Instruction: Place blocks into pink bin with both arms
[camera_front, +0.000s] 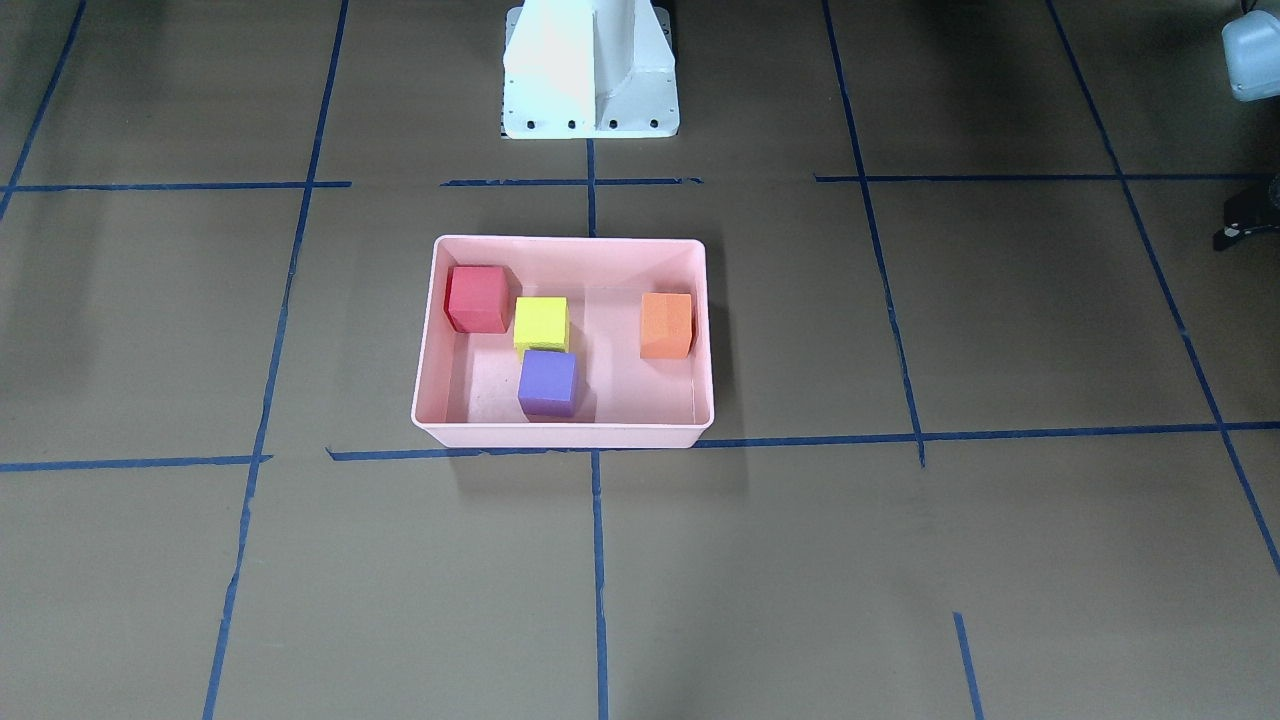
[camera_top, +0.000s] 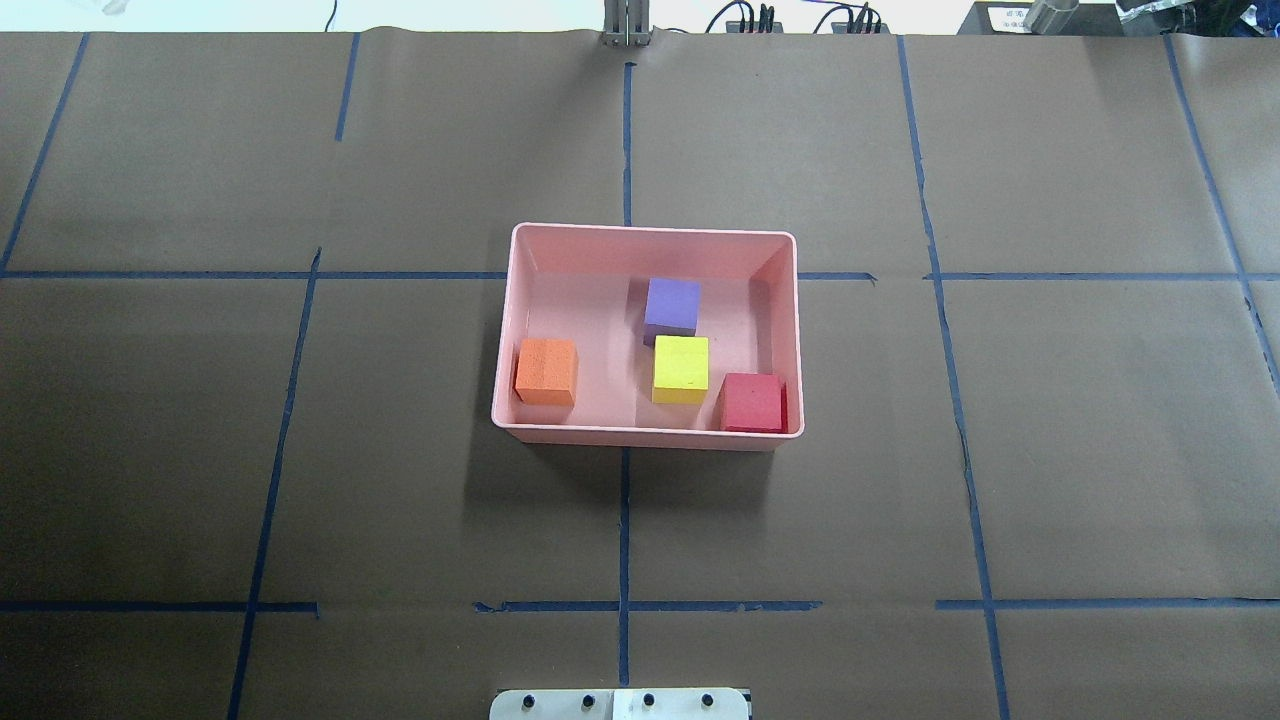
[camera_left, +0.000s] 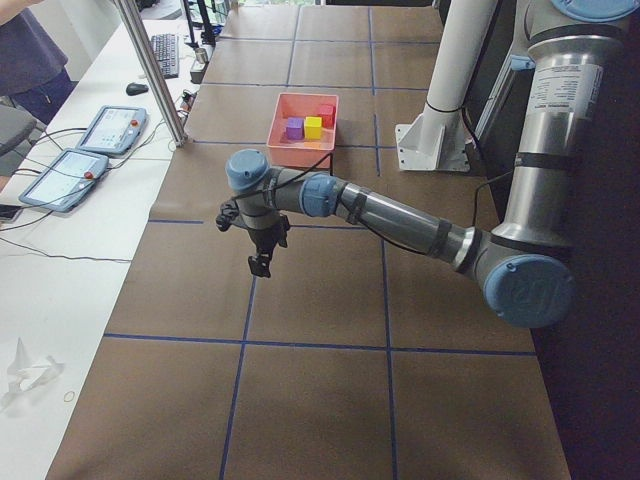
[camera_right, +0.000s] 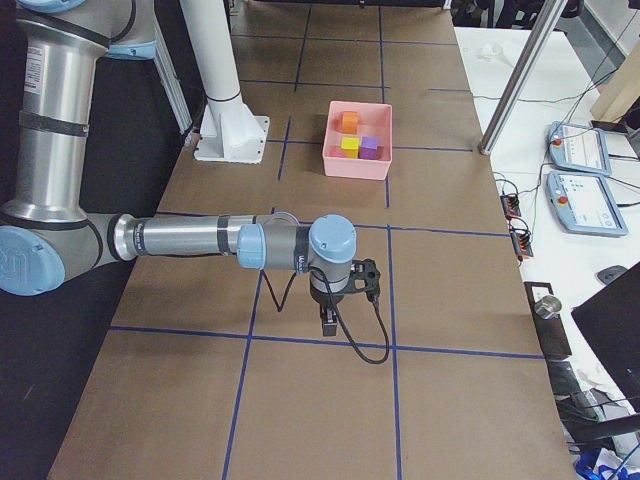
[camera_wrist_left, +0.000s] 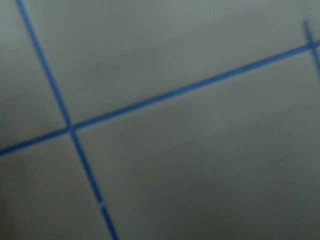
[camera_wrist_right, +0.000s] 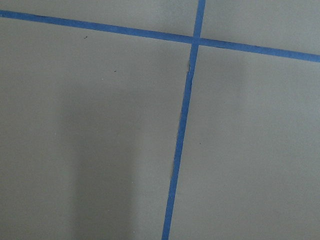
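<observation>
The pink bin (camera_top: 520, 300) stands mid-table and holds all four blocks: orange (camera_top: 546, 371) at its left, purple (camera_top: 671, 306), yellow (camera_top: 680, 369) and red (camera_top: 752, 402) at its near right corner. The bin (camera_front: 570, 435) also shows in the front view with the red (camera_front: 477, 298), yellow (camera_front: 541, 324), purple (camera_front: 547, 382) and orange (camera_front: 666, 325) blocks. My left gripper (camera_left: 260, 268) hangs over bare table far from the bin; I cannot tell if it is open. My right gripper (camera_right: 328, 322) hangs over bare table at the other end; I cannot tell its state either.
Brown paper with blue tape lines (camera_top: 624, 520) covers the table. The white pedestal base (camera_front: 590, 70) stands behind the bin. Both wrist views show only paper and tape. Tablets (camera_left: 110, 130) and a metal post (camera_left: 150, 70) stand on the white side bench.
</observation>
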